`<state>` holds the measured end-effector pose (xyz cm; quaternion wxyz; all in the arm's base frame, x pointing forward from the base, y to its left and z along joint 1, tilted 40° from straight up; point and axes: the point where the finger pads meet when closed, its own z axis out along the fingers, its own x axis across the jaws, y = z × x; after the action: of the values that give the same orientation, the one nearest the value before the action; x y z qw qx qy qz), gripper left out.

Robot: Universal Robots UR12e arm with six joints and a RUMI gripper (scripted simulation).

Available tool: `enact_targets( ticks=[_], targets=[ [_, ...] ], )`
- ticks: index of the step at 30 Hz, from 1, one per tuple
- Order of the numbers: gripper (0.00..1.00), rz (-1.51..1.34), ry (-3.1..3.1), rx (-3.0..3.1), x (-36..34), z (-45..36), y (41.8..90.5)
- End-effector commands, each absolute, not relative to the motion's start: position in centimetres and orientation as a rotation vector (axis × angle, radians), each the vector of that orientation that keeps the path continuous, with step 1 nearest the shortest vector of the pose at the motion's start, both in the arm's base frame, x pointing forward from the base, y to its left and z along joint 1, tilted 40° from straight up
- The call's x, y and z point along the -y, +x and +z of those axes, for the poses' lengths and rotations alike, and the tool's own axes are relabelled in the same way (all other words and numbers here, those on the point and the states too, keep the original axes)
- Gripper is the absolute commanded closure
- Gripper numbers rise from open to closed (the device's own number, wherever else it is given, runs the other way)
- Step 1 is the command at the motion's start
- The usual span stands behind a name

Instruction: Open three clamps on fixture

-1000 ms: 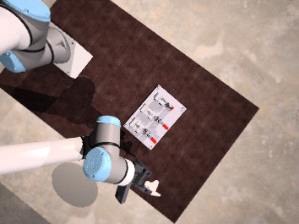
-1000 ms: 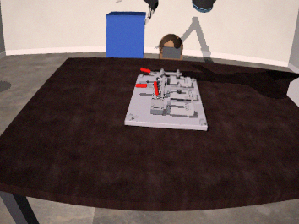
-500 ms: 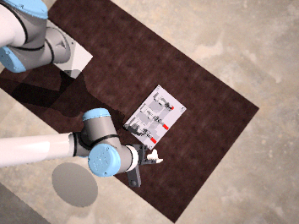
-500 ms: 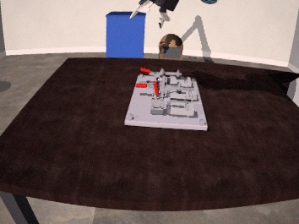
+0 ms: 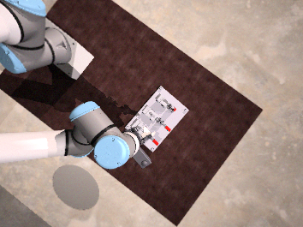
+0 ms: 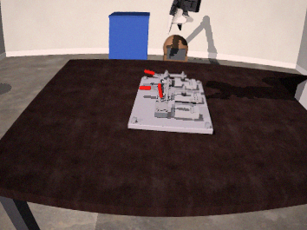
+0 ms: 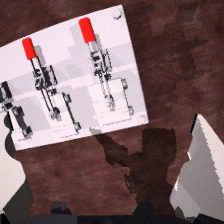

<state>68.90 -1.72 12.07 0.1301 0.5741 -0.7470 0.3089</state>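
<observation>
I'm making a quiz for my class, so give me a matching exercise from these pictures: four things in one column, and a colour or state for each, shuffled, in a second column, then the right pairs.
Things
1. gripper
2. box
3. clamp handles
4. table

Colour or state
A. red
B. dark brown
C. open and holding nothing
D. blue

Right pairs: 1-C, 2-D, 3-A, 4-B
</observation>
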Motion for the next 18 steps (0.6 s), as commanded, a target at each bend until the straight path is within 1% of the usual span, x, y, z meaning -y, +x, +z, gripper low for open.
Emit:
enact_targets(
  ticks=[1, 8, 18],
  targets=[
    [0.0, 0.778, 1.755, 1.977, 1.0, 11.2, 65.8],
    [0.0, 0.704, 1.808, 1.85, 0.6, 10.8, 63.7],
    [0.0, 0.696, 1.813, 1.838, 0.6, 10.8, 63.5]
  ],
)
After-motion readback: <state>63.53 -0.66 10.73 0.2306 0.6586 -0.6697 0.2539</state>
